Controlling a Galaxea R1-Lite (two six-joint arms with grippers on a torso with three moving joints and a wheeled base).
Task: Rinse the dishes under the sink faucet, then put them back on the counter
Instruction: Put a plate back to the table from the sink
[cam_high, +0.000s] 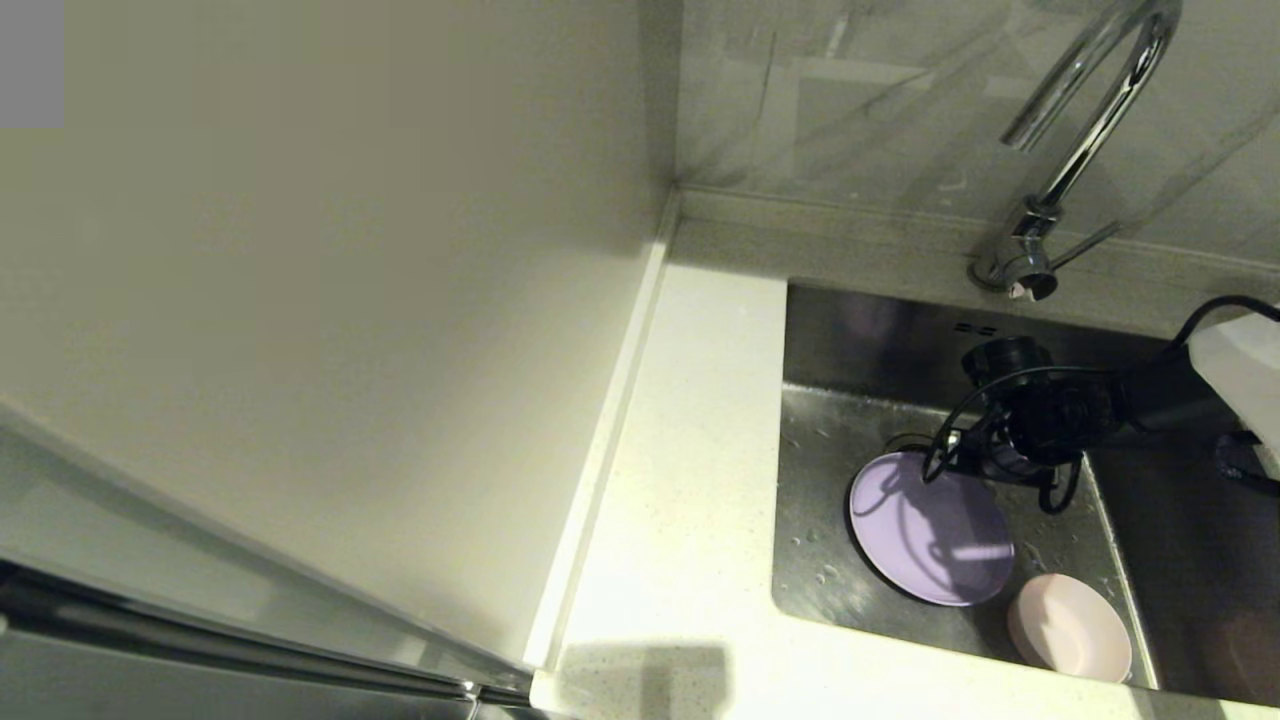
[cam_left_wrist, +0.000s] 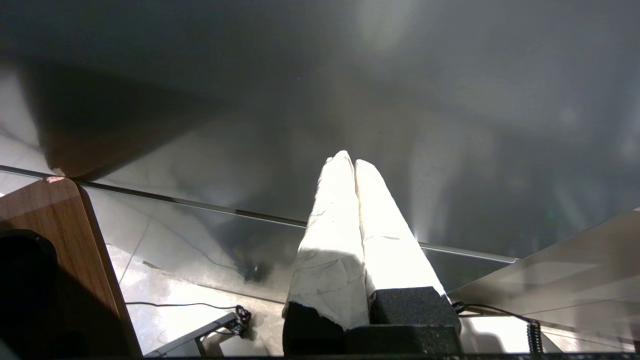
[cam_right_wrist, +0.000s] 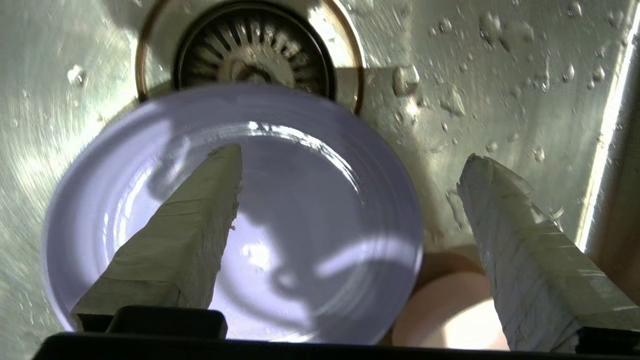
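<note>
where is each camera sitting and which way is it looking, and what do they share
Head view: high on the robot, looking down at the counter, sink and faucet; the right arm reaches into the basin.
Left wrist view: behind the left gripper, shut, parked away from the sink, facing a dark panel.
Right wrist view: behind the open right gripper, facing the sink floor.
Shared, head and right wrist: lavender plate, pink bowl.
</note>
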